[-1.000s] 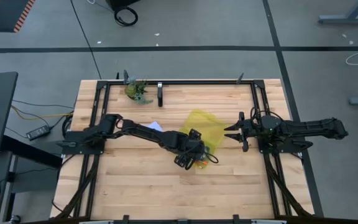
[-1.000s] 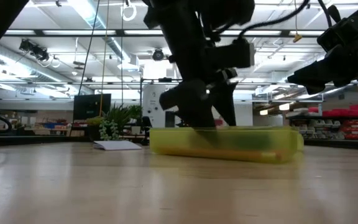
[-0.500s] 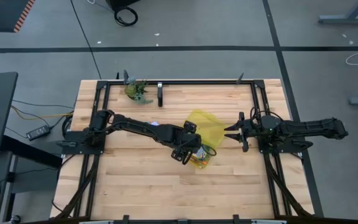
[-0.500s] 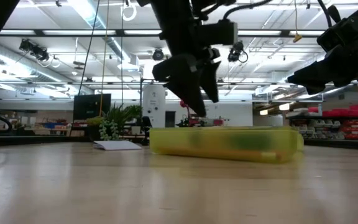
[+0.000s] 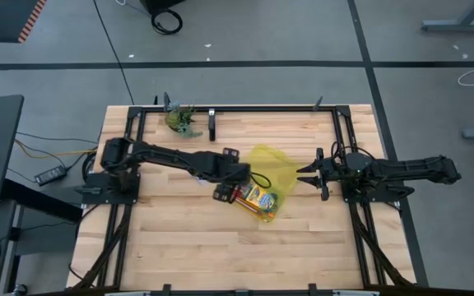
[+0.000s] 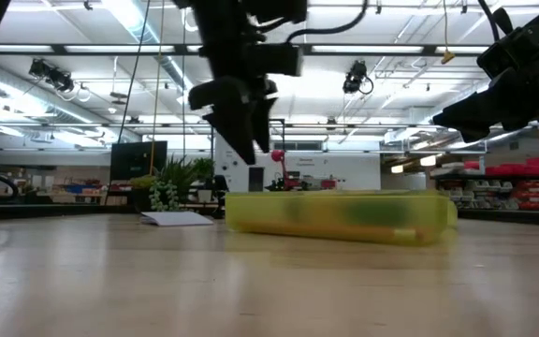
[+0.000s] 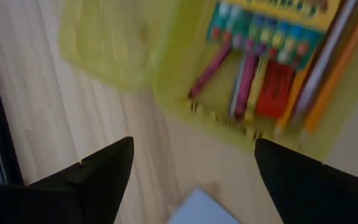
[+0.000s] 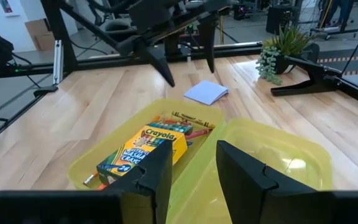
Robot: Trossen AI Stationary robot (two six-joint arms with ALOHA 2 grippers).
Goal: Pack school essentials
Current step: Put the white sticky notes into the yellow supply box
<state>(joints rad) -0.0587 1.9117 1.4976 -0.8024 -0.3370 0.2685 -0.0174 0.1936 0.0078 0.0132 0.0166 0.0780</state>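
Pale wooden planks of the bench (image 5: 179, 238) carry an open translucent yellow plastic case (image 5: 263, 177) near the middle. Inside it lie a yellow-green crayon box (image 8: 143, 151) printed "Crayola", loose crayons (image 7: 244, 78) and thin orange pencils (image 7: 328, 74). A small white-and-blue square pad (image 8: 206, 92) rests flat on the wood just beside the case, not yet packed. The left gripper (image 5: 227, 191) hangs above the bench between case and pad, its dark fingers (image 7: 104, 171) spread and empty. The right gripper (image 5: 313, 174) waits at the case's far edge, fingers (image 8: 244, 167) apart, holding nothing. Packing looks mostly done; the next move probably calls for pinching the thin pad off the wood.
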